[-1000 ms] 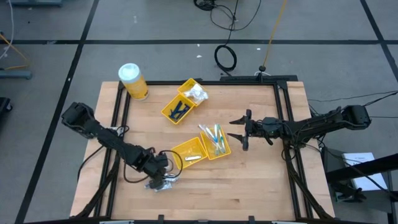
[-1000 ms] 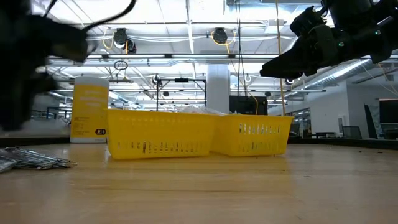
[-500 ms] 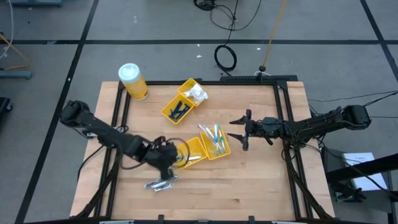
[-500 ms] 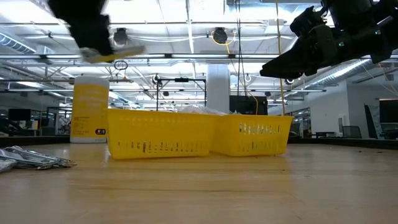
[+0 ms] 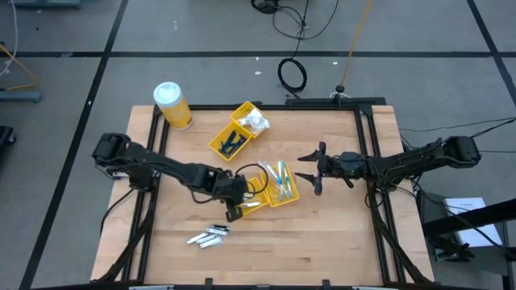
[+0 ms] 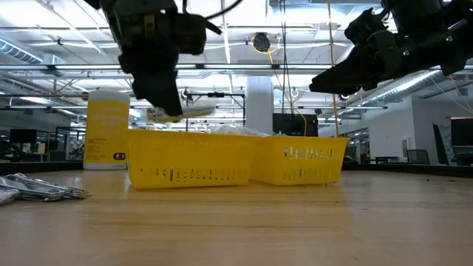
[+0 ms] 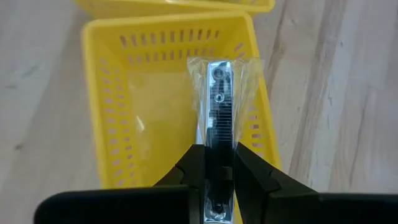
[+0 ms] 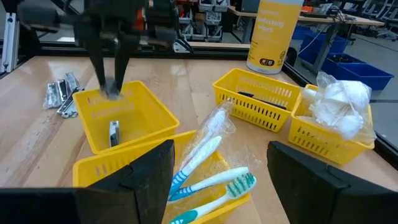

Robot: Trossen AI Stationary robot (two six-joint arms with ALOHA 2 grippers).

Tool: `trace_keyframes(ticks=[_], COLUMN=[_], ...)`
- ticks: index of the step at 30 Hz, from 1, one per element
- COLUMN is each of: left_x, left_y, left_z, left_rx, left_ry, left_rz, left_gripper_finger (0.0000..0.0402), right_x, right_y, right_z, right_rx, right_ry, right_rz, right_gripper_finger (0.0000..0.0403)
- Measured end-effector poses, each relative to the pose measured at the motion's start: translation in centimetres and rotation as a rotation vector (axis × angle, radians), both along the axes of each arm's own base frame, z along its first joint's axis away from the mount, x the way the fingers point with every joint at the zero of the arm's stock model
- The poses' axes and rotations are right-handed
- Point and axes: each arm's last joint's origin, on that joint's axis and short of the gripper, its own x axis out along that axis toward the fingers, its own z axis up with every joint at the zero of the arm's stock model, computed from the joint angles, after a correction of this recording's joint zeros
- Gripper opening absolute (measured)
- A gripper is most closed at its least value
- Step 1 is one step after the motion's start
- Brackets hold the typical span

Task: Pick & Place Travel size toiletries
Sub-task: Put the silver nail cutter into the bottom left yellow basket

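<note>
The left gripper (image 7: 217, 163) pinches a wrapped silver piece (image 7: 219, 106), which looks like a nail clipper in clear wrap, and holds it over the open yellow tray (image 7: 112, 112). In the high view this gripper (image 5: 235, 199) is just left of the frame centre, above the left one of the two joined trays (image 5: 242, 193). In the low view the piece (image 6: 181, 112) hangs slightly above the tray wall (image 6: 192, 159), so it is not yet inside.

To do this step well, I think the arm should go a little lower, so that the piece is under the rim before the jaws spread. The piece is long and narrow; if it falls from high it can hit the wall and jump out. It is better to keep it along the long side of the tray. One similar piece (image 8: 114, 132) already lies on the tray floor, so the new one should go beside it, not on it.

The other silver pieces (image 5: 208, 235) lie loose on the tabletop in the lower left part of the high view, well apart from the trays. The toothbrushes (image 5: 281, 176) are in the tray to the right.

The right gripper (image 5: 313, 170) waits right of the trays, with its jaws spread and nothing between them.
</note>
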Motion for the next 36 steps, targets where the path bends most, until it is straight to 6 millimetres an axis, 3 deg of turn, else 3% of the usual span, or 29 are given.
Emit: trace_keyframes(ticks=[7, 18, 23, 28, 36], left_x=[0.5, 0.1, -0.6, -1.5, -3.9], left_y=[0.8, 1.1, 0.8, -1.3, -7.0], left_z=[-0.7, -0.6, 0.8, 1.8, 0.5], left_rx=[-0.022, -0.022, -0.087, -0.097, -0.009], left_ry=[0.021, 0.068, 0.222, 0.314, 0.278], left_rz=[0.006, -0.016, -0.021, 0.006, -0.025], left_gripper_finger=[0.0062, 0.0231, 0.0272, 0.0281, 0.0264], right_x=[0.0, 0.0, 0.0, 0.0, 0.0], right_y=[0.0, 0.0, 0.0, 0.0, 0.0], right_z=[0.0, -0.1, -0.1, -0.1, -0.1], right_rx=[0.000, -0.002, -0.002, -0.002, -0.002], right_ry=[0.002, 0.008, 0.008, 0.008, 0.009], right_rz=[0.000, 0.000, 0.000, 0.000, 0.000], right_gripper_finger=[0.0242, 0.0242, 0.0242, 0.0242, 0.0242])
